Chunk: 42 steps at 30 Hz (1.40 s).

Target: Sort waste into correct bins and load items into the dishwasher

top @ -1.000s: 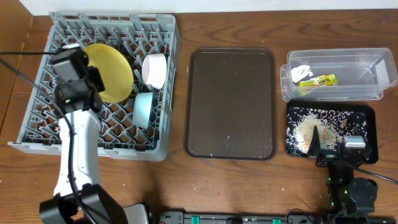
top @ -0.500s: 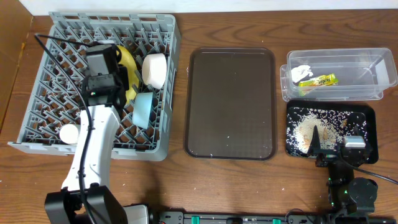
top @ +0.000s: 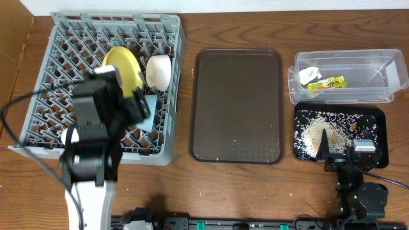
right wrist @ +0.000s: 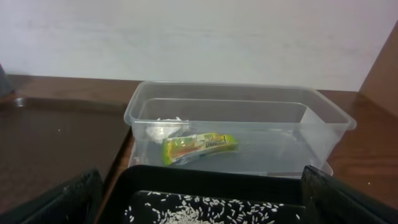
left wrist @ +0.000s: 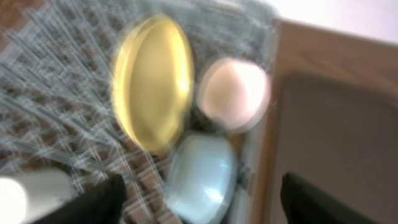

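In the grey dishwasher rack (top: 64, 38) the yellow plate (top: 123, 67) stands on edge, with the white bowl (top: 158, 71) beside it and the blue bowl (top: 148, 110) in front. A white cup (left wrist: 25, 193) lies at the rack's front left. My left gripper (left wrist: 205, 208) hangs open and empty above the blue bowl (left wrist: 202, 177). The clear tub (top: 383, 89) holds the wrapper (top: 327, 82) and the tissue (top: 309, 73). Rice (top: 319, 131) lies in the black tray (top: 377, 121). My right gripper (right wrist: 205, 205) stands open over that tray's near edge, holding nothing.
The dark brown serving tray (top: 236, 105) lies between the rack and the bins, with a few rice grains on it. Some grains also lie on the wooden table in front of the rack. The left arm's cable loops over the rack's left side.
My left gripper has opened and let go of the yellow plate in the rack. The arm has swung right and toward the rack's front. The right arm has not moved.
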### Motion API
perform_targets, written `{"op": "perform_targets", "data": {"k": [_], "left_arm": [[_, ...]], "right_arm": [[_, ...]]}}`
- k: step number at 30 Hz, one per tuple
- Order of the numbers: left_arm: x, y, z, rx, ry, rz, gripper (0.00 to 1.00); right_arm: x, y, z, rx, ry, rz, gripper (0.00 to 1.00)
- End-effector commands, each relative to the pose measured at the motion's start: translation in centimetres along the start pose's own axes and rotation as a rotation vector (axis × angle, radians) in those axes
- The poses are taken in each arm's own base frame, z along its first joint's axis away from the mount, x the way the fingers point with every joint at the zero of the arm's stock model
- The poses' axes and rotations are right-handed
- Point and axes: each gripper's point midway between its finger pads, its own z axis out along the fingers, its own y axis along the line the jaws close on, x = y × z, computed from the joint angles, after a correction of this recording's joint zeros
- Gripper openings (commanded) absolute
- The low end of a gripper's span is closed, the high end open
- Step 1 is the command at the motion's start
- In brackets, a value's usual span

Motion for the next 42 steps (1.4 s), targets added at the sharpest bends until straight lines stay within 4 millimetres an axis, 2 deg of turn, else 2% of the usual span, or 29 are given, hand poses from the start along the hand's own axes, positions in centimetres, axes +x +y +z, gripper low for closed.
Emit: {"op": "perform_targets", "data": {"k": [1,6,14,17,23,26,31,36,42], "left_arm": [[0.8,-4.0,-2.5,0.209,0.014,-0.055,0.84],[1.5,-7.3,-5.5,0.398,0.009,-0.041,0.88],[1.8,-7.0,-5.7,0.38,0.01,-0.042,0.91],[1.6,-7.8,-5.8,0.407,-0.004,-0.021,0.92],[-1.5,-11.3,-4.9,0.532,-0.235,0.127,0.95],[-2.0,-12.2,-4.7,0.578,-0.395,0.191,0.96],[0.3,-11.5,-5.0,0.606,-0.542,0.202,0.96],[3.3,-9.1,-5.3,0.549,-0.622,0.165,0.96],[5.4,-6.8,-5.6,0.486,-0.728,0.132,0.97]], "right_arm": [[0.1,-0.3,0.0,0.013,0.0,0.011,0.99],[0.1,-0.3,0.0,0.013,0.0,0.011,0.99],[0.1,-0.3,0.0,0.013,0.0,0.011,0.99],[0.1,-0.3,0.0,0.013,0.0,0.011,0.99],[0.1,-0.3,0.0,0.013,0.0,0.011,0.99],[0.1,-0.3,0.0,0.013,0.0,0.011,0.99],[0.1,-0.3,0.0,0.013,0.0,0.011,0.99],[0.1,-0.3,0.0,0.013,0.0,0.011,0.99],[0.1,-0.3,0.0,0.013,0.0,0.012,0.99]]}}
